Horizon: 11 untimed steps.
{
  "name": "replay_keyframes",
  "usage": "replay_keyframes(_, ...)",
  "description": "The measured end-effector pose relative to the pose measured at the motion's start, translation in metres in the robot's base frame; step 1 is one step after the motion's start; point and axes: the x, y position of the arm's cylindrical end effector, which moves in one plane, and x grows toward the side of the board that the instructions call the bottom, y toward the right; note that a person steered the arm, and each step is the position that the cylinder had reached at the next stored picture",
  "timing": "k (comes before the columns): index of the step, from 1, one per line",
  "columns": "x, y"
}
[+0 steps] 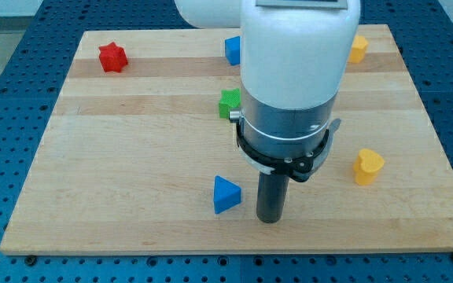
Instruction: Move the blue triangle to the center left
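The blue triangle lies on the wooden board near the view's bottom, a little left of the middle. My tip rests on the board just to the right of the blue triangle, a small gap apart. The white and grey arm body above the rod hides the board's upper middle.
A red star-shaped block sits at the top left. A second blue block is at the top middle, partly hidden by the arm. A green block peeks out left of the arm. A yellow block is at the top right; a yellow heart-shaped block is at the right.
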Motion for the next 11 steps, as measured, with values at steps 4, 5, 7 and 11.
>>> replay_keyframes(4,-0.041,-0.034)
replay_keyframes(5,0.015,0.017)
replay_keyframes(7,0.008,-0.042)
replay_keyframes(11,-0.058,-0.114)
